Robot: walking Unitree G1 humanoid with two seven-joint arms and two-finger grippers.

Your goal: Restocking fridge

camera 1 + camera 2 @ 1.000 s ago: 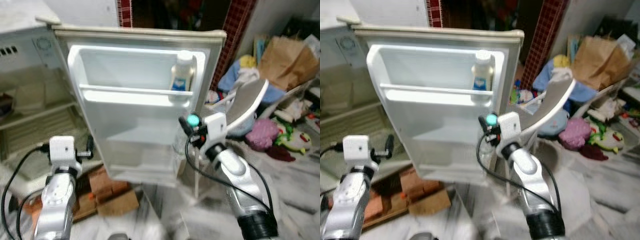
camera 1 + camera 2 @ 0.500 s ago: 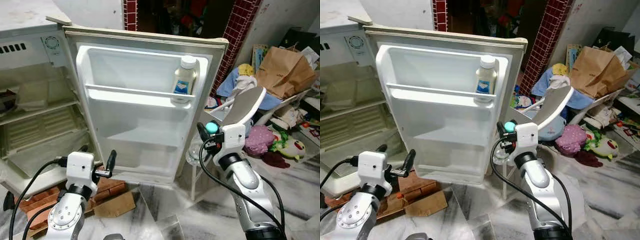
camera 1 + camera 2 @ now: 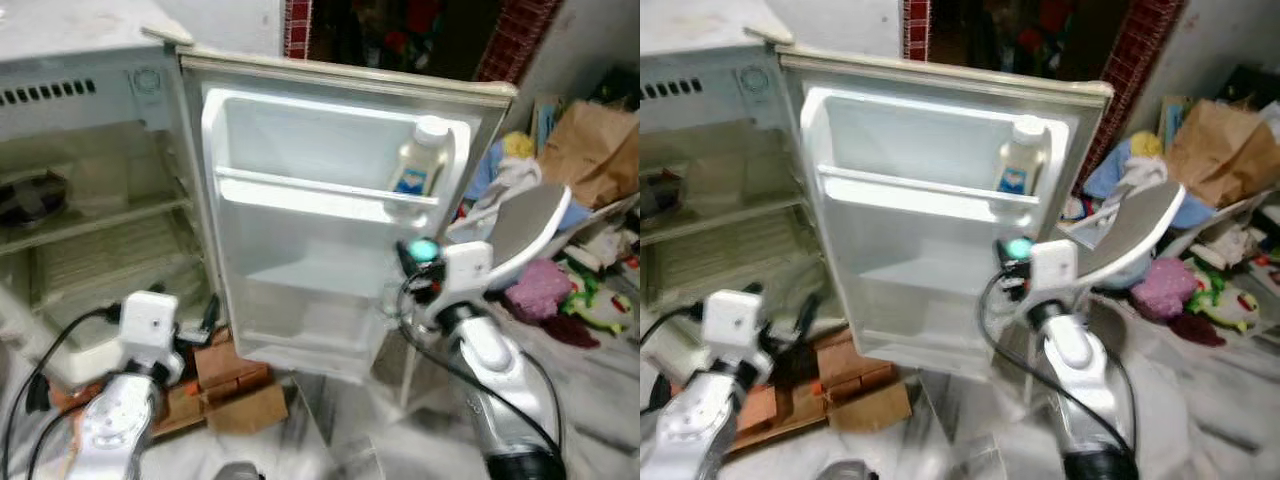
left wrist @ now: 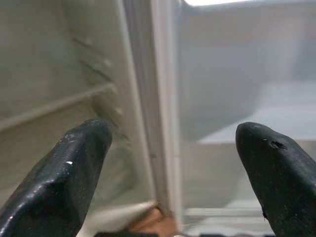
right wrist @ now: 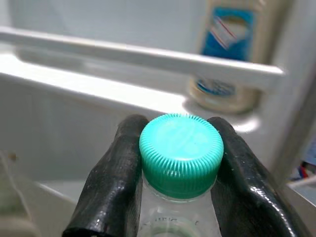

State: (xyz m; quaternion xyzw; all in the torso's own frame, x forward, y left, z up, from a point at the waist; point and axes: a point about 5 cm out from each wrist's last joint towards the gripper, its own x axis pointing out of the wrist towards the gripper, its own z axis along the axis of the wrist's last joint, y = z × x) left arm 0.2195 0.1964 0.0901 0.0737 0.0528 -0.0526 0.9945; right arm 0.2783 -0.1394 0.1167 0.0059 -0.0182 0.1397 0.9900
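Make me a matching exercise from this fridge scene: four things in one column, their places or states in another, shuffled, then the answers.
Things
1. white bottle with blue label
2. clear bottle with teal ribbed cap
3. left gripper
4. brown paper bag

Places or states
A. open, pointing at the fridge door's hinge edge
B. clamped in the right gripper
C. standing on the white fridge door's upper shelf
D. among clutter to the fridge's right

Pairs: 1-C, 2-B, 3-A, 4-D

Your fridge door (image 3: 330, 220) stands open. Upper door shelf (image 3: 320, 190) carries white bottle (image 3: 417, 160) at far end, upright behind rail. Lower door shelf (image 3: 300, 330) bare. Marble floor (image 3: 1200, 400) carries cardboard (image 3: 240, 405) and bricks (image 3: 830, 360) beside fridge.
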